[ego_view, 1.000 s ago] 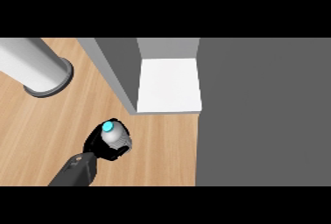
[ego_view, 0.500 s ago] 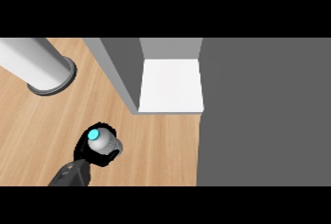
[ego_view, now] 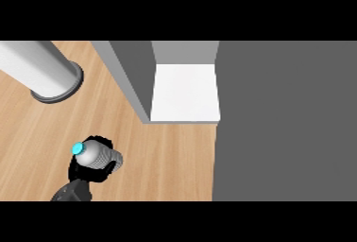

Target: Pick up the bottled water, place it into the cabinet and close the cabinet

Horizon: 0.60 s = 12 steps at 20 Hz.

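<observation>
The one hand [ego_view: 89,172] showing, at lower left, curls its fingers round the bottled water [ego_view: 96,154], cyan cap tilted away. Which hand it is I cannot tell. The carry step is underway. Ahead and to its right, the open cabinet [ego_view: 185,92] shows a white shelf; next, carry the bottle there.

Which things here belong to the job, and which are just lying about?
For the job: bottled water; left hand curled round it; open cabinet.
Lying about: grey cylinder, upper left.
</observation>
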{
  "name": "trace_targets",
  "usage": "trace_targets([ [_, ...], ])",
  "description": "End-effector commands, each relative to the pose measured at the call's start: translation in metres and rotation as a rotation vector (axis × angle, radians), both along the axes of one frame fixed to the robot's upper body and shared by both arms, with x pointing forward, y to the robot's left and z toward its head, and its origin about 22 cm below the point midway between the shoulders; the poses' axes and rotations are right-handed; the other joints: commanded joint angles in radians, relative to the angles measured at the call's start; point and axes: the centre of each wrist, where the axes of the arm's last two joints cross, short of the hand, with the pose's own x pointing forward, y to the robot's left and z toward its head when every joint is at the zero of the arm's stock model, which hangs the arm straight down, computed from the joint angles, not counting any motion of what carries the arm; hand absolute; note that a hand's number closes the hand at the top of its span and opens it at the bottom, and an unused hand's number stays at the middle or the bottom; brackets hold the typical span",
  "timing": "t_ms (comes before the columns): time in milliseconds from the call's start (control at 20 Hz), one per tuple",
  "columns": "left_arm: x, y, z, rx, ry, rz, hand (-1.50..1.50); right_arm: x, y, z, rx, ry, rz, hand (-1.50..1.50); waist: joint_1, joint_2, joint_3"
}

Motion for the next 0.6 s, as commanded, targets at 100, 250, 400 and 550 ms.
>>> trace_targets([
  [100,0.000,-0.006,0.013,-0.075,-0.066,-0.035,1.50,0.009,0.017,-0.010,0.005,-0.003,0.026,-1.50,0.007,-0.001,0.000],
  [250,-0.003,-0.011,0.029,-0.042,-0.045,-0.065,1.50,-0.003,0.007,0.013,0.013,-0.001,0.030,-1.50,0.007,-0.002,0.001],
  [400,-0.012,-0.025,0.040,0.001,-0.061,-0.068,1.50,0.000,0.003,0.006,-0.005,0.021,0.028,-1.50,0.005,-0.001,0.000],
  [550,0.012,-0.050,0.069,-0.001,-0.084,-0.102,1.50,0.002,0.005,-0.004,0.027,-0.011,0.014,-1.50,0.001,0.000,0.000],
])
